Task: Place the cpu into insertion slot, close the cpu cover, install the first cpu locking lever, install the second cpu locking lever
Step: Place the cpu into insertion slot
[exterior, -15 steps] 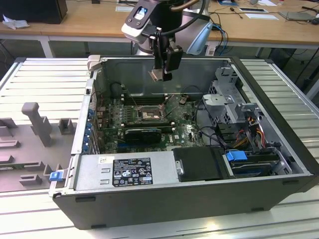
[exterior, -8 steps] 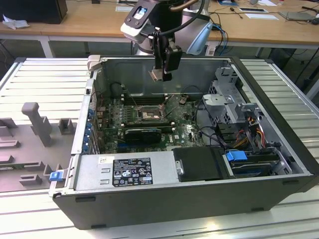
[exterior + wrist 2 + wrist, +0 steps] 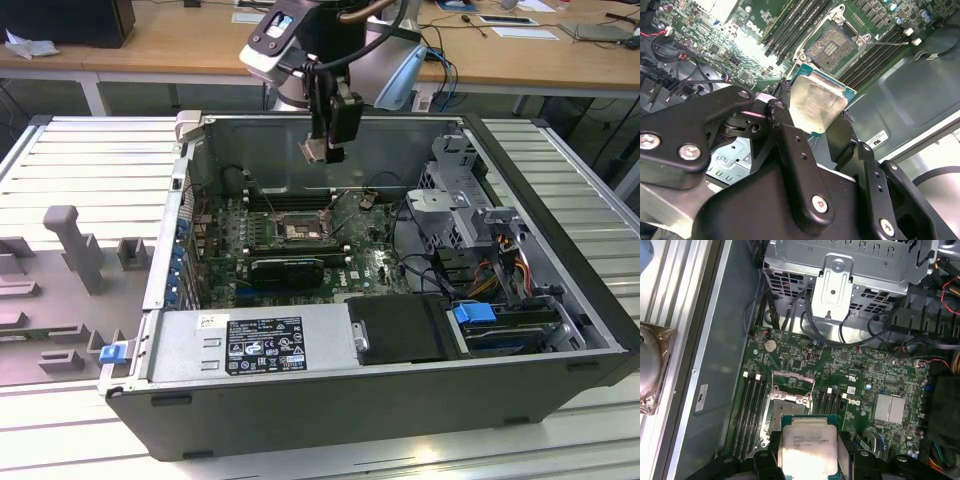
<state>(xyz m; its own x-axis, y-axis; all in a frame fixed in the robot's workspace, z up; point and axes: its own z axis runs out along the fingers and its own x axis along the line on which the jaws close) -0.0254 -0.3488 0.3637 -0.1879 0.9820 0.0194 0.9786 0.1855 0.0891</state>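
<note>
PC case (image 3: 400, 400) open on bench (image 3: 560, 150): gripper (image 3: 814, 107) pinching cpu (image 3: 807, 452) above insertion slot (image 3: 831, 46); skewed drop cld bend pins

**Clearance above the open computer case**

The gripper (image 3: 322, 152), holding the cpu (image 3: 817, 102), hangs over the open-topped case (image 3: 400, 135). Open air separates it from the insertion slot (image 3: 297, 228), whose pin field lies exposed. Memory slots (image 3: 752, 410) flank the socket, and a black expansion card (image 3: 288, 266) lies just beside it. A drive cage (image 3: 455, 195) and loose cables (image 3: 415, 265) crowd the exterior view's right.
</note>
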